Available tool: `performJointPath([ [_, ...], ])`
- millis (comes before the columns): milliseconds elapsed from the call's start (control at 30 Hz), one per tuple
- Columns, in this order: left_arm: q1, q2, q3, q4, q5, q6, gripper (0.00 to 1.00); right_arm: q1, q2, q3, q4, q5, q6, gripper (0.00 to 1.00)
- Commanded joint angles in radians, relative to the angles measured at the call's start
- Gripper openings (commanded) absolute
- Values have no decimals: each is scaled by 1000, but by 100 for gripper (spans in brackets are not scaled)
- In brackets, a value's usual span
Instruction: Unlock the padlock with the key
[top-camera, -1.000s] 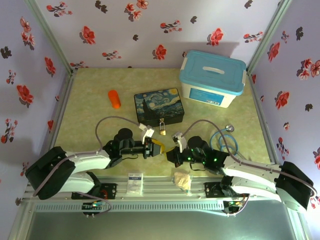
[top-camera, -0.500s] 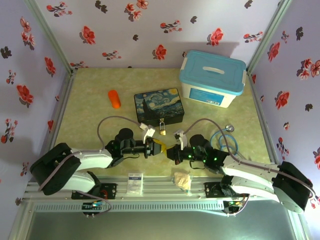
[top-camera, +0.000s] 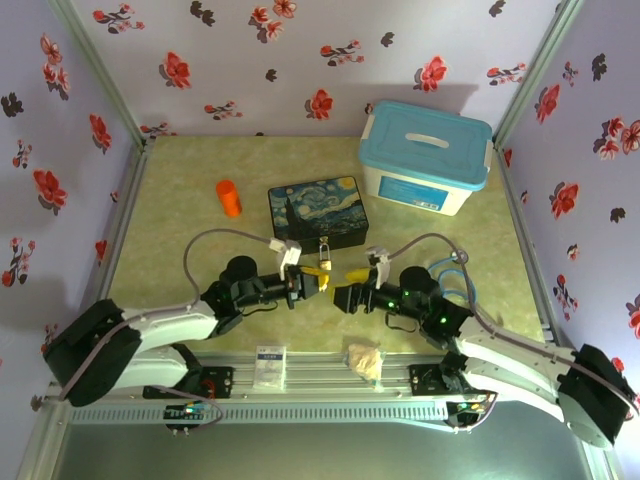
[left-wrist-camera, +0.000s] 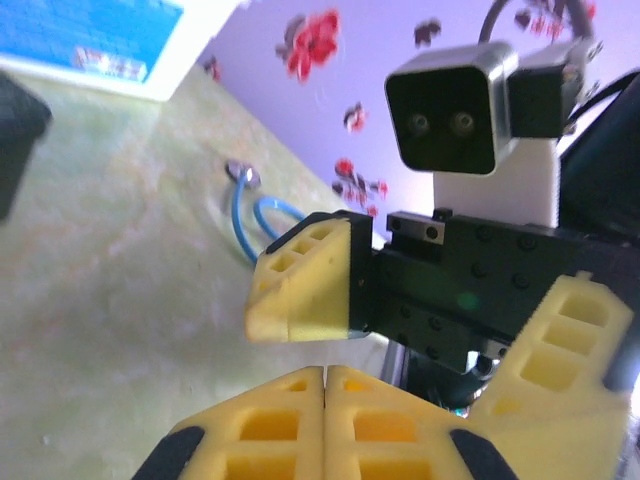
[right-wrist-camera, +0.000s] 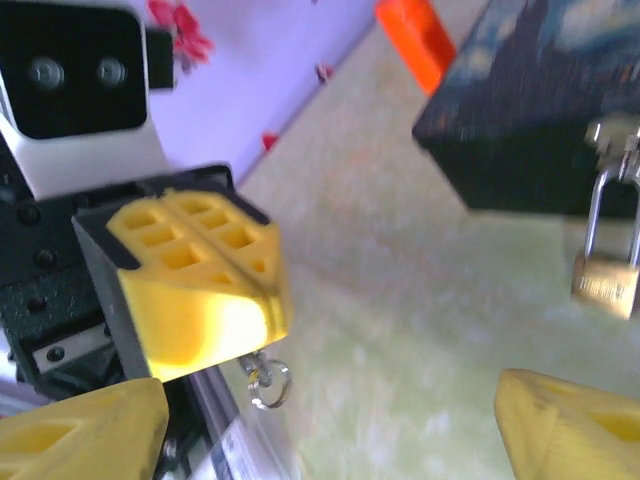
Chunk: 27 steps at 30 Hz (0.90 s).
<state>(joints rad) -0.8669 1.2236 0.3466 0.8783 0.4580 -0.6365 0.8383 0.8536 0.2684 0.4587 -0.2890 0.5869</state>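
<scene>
Left tool (left-wrist-camera: 325, 382) pinches the key (right-wrist-camera: 265, 376); right tool (right-wrist-camera: 332, 402) gapes wide near padlock (right-wrist-camera: 606, 284).

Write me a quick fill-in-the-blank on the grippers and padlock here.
1. The left gripper is ___.
2. The right gripper is ___.
3. The padlock hangs from the painted ___.
4. A small metal ring dangles under the ___ gripper.
Missing: shut; open; box; left.
</scene>
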Motion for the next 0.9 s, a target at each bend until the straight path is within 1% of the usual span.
performJointPath([
  [0, -4, -63, 76, -1, -115, -7, 0, -44, 9, 1, 215, -42, 44, 87],
  [100, -5, -100, 113, -18, -159, -19, 0, -62, 38, 35, 289, -99, 52, 88],
  [200, -4, -112, 114, 40, -188, -60, 0, -63, 69, 68, 332, -144, 48, 88],
  [333, -4, -116, 124, 76, -191, -93, 0, -62, 117, 67, 457, -183, 88, 86],
  [467, -4, -125, 129, 82, -194, -97, 0, -62, 170, 89, 538, -221, 113, 82],
  [600, -4, -140, 130, 78, -194, -104, 0, -64, 230, 132, 568, -258, 110, 72],
  [700, -5, -153, 125, 78, -197, -104, 0, -63, 271, 160, 593, -279, 117, 59],
  [733, -4, -158, 124, 78, -197, -101, 0, -64, 283, 171, 594, -289, 119, 57],
  [867, -4, -183, 123, 54, -207, -93, 0, -64, 324, 187, 607, -309, 131, 50],
])
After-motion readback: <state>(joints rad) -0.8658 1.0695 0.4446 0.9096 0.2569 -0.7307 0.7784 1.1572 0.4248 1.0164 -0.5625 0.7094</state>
